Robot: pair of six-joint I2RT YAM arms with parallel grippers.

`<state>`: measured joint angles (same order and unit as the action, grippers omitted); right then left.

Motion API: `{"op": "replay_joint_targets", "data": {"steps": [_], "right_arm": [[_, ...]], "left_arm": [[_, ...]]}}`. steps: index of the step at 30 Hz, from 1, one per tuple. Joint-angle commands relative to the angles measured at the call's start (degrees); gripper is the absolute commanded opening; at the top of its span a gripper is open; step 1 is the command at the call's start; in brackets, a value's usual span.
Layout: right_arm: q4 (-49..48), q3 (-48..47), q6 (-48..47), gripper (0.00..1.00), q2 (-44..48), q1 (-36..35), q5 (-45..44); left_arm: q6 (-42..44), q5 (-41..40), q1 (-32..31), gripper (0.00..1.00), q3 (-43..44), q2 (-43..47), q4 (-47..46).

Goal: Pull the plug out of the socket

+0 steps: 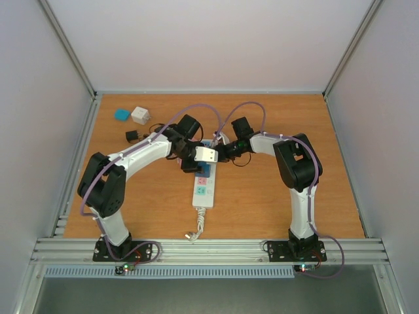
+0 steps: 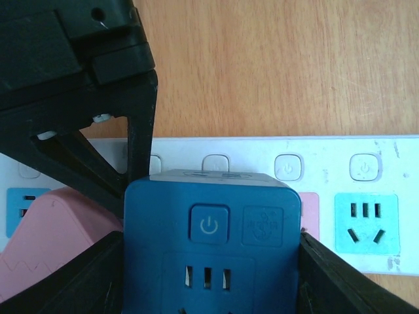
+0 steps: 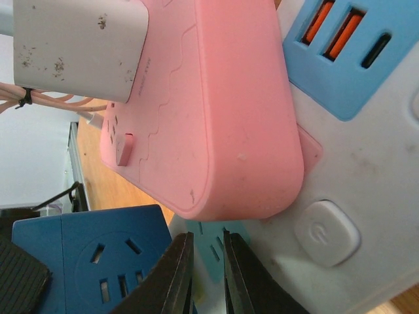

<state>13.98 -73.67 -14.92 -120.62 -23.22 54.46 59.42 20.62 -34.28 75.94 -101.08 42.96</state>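
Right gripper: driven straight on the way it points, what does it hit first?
Likely the pink adapter just beyond its fingertips; it may graze the socket first, depth unclear.

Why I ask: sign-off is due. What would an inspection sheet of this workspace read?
Surface: wooden table, orange-brown.
Job's things: white power strip lies mid-table; a blue cube adapter sits on it, beside a pink adapter.
Clutter: teal square piece, white cube and small black adapter at the far left.
Grippers: left fingers lie against both sides of the blue cube adapter; right fingers are shut, tips down at the strip beside the pink adapter.
Cables: the strip's short white cord runs toward the near edge; purple cables loop over the arms.
Surroundings: white walls; aluminium rail at the near edge.
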Motion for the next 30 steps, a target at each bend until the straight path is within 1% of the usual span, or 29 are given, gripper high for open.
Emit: {"op": "replay_joint_targets", "data": {"steps": [1,8,13,18,23,30], "right_arm": [[4.39,1.61,-0.95,0.16,-2.43,-0.07,-9.39],[4.48,1.51,-0.95,0.17,-2.51,-0.07,-9.37],[4.57,1.6,-1.15,0.17,-2.38,-0.07,-9.28],[4.74,1.86,-1.56,0.17,-2.08,-0.07,-9.16],[4.83,2.16,-1.85,0.18,-1.91,-0.07,-8.27],[5.04,2.66,-2.35,0.19,-1.46,-0.07,-7.79]], "left_arm": [[-0.36,4.41,-0.76,0.3,4.31,1.65,2.54],[-0.66,7.64,0.47,0.29,8.8,1.75,7.77],[-1.1,11.28,1.73,0.29,10.16,2.73,11.88],[-2.65,14.24,5.3,0.3,10.78,4.41,15.03],[-7.89,17.19,10.72,0.3,10.94,6.94,14.96],[-19.49,25.51,20.11,0.3,8.58,10.62,10.25]]}}
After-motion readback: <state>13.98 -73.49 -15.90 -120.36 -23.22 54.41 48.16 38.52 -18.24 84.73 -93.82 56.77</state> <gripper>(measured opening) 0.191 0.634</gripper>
